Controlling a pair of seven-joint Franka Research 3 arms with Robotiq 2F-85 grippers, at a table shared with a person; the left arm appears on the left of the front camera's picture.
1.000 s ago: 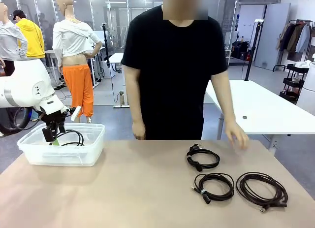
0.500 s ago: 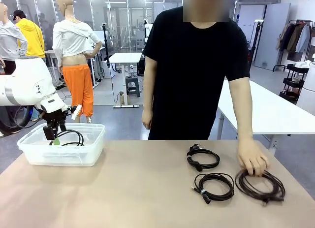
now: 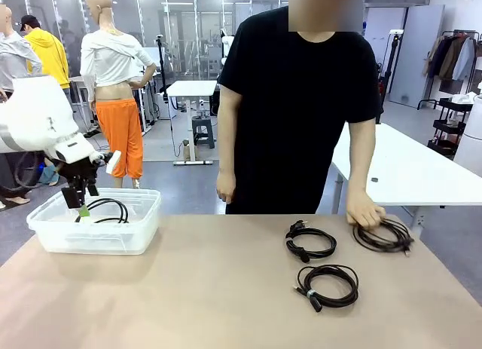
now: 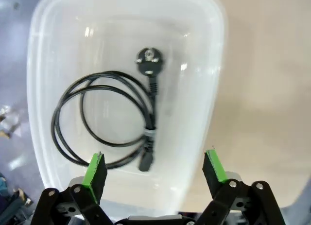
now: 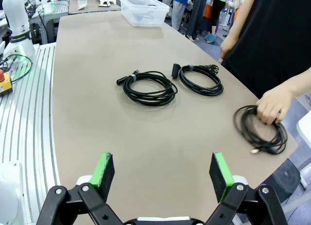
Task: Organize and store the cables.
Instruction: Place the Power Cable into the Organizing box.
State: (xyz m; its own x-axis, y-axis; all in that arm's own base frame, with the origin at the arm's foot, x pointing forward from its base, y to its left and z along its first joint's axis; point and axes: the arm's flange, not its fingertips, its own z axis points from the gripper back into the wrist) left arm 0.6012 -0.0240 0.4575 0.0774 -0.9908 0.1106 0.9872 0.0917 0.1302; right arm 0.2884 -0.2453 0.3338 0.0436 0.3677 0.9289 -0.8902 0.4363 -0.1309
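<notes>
glossy clear plastic bin [image 3: 113, 232], matt tan table [image 3: 211, 289], rubbery black cables [image 3: 327, 283].

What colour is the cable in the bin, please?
Black; the cable shows best in the left wrist view.

The left arm [image 3: 38, 124] comes in from the side with its wrist bent over, so the left gripper [image 3: 80, 209] points straight down, its fingers [image 4: 95, 172] spread wide and holding nothing. The right gripper [image 5: 163, 169] hangs raised and tilted forward (green pads [image 5: 219, 169] well apart, likewise empty). Across from them the person stands with one hand [image 3: 364, 212] stretched low and curled, knuckles up. The other hand [image 3: 224, 189] hangs loose at the hip.
</notes>
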